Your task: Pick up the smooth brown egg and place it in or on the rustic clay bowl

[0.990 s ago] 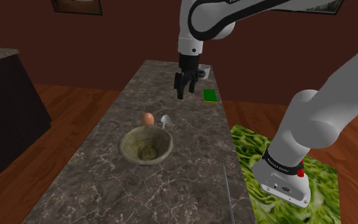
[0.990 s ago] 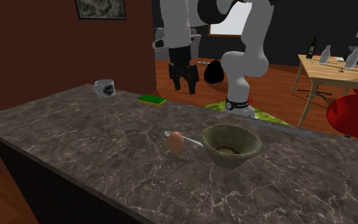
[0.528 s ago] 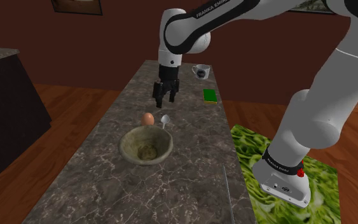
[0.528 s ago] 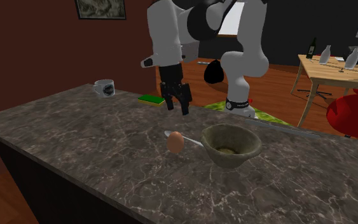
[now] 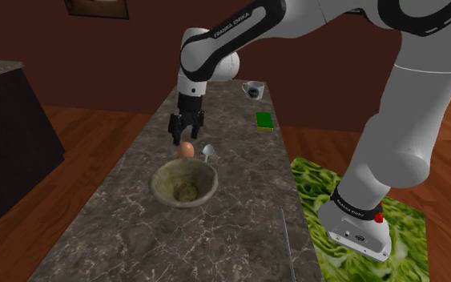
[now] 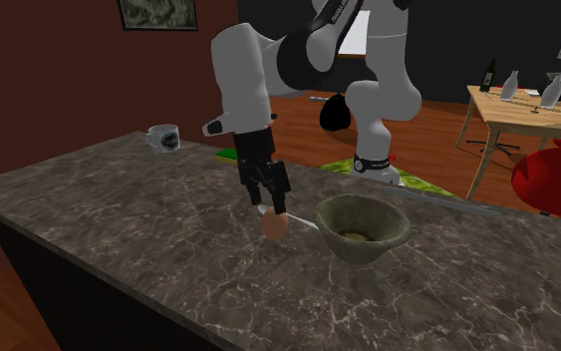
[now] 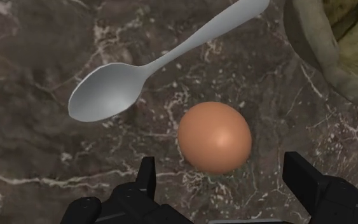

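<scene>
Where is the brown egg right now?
In the shoulder view the brown egg sits on the dark counter just beyond the far rim of the bowl, the spoon at its right, the open end effector just above it.

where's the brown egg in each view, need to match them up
Shoulder view: the smooth brown egg lies near the picture's middle, just above the rough greenish-tan bowl.
Second exterior view: the egg lies a little below centre, left of the bowl.
Wrist view: the egg lies between the grey metal spoon and the bowl's rim.
Shared landmark: the bowl, right beside the egg in all three.
</scene>
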